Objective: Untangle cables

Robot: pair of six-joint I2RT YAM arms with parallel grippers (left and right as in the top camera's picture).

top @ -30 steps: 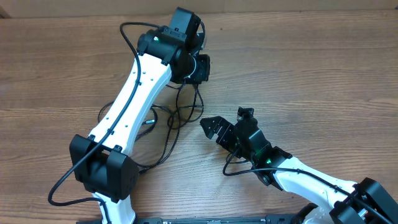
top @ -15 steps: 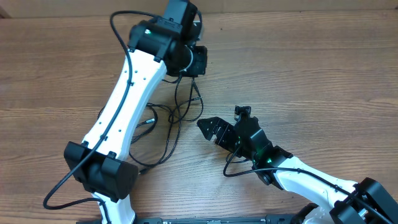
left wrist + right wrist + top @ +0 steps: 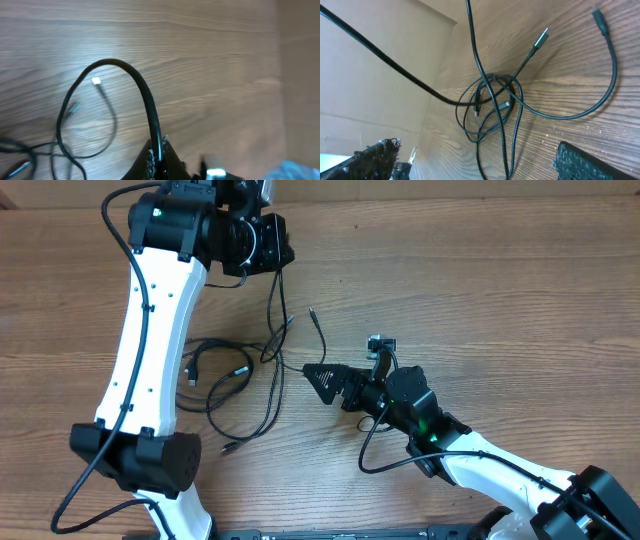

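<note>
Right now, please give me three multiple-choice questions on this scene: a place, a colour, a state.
1. Relative to the left arm and the right arm, the cables lie: A) behind both; B) between them; C) under the right arm's base.
2. The cables are: A) black; B) white; C) red.
3. The left gripper is: A) open; B) out of view; C) shut on a cable.
Answers: 1 B, the overhead view shows them between the arms; 2 A, every strand is black; 3 C, its fingers pinch one strand.
</note>
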